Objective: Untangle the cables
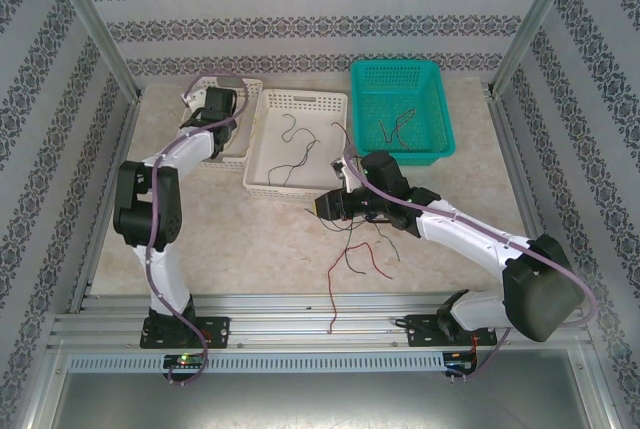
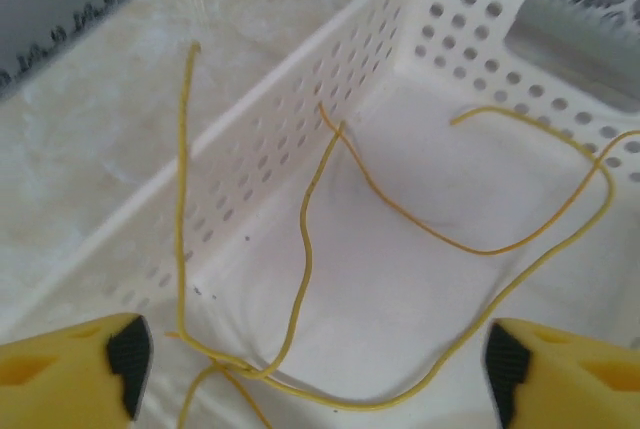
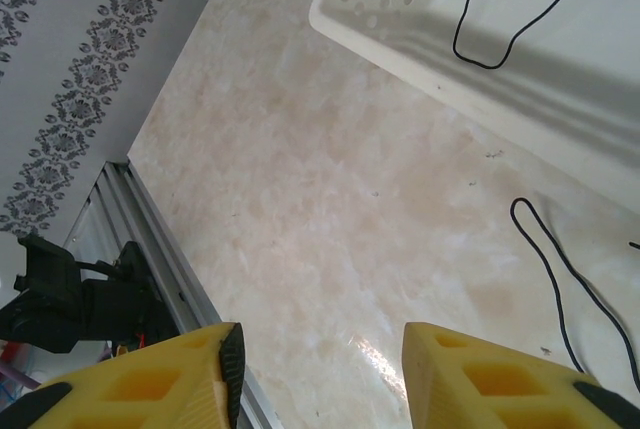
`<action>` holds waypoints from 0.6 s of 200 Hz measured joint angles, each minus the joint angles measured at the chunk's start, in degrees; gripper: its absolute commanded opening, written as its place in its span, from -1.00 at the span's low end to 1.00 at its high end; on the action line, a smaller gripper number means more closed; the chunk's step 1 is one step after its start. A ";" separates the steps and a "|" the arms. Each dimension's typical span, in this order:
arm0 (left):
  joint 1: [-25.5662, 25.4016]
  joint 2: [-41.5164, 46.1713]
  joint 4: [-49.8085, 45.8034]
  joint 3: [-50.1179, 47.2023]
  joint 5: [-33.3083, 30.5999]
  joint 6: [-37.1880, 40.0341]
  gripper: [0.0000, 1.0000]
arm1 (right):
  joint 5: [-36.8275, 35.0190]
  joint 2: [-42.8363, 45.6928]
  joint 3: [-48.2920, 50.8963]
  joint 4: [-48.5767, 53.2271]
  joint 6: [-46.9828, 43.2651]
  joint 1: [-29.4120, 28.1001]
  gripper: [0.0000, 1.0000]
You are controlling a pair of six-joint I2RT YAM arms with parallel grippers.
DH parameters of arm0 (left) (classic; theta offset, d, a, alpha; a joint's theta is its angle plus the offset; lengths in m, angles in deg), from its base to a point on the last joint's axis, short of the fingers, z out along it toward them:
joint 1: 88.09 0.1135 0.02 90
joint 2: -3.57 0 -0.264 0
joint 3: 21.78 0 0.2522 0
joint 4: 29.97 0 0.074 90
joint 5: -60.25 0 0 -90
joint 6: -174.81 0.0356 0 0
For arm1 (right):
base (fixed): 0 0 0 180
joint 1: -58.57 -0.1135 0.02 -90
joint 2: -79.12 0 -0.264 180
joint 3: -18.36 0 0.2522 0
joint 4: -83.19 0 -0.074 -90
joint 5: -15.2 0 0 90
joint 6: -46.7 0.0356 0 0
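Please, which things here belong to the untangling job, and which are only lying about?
Belong to the job:
- yellow cables
- black cable
- red and black cables on the table
- thin cables in the green basket

Only standing around:
- left white basket
- middle white basket
- metal rail
- patterned wall

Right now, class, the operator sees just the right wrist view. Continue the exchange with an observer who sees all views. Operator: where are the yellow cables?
Observer: The yellow cables lie in the leftmost white basket, one draped over its wall.
Operator: Is anything holding them?
Observer: No, the left gripper stands wide open above them.
Operator: Any red ones?
Observer: One red cable lies loose on the table, towards the near edge.
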 measured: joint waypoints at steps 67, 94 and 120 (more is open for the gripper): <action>0.70 12.24 -3.87 1.03 2.40 -2.05 1.00 | -7.34 5.18 0.90 4.20 2.86 1.60 0.12; 0.76 17.86 -6.62 -1.38 4.72 -3.32 1.00 | -11.69 9.99 4.42 5.46 4.98 6.75 0.13; -0.42 25.68 -8.39 -6.45 6.97 -4.24 1.00 | -15.17 9.75 6.47 7.65 5.40 8.15 0.14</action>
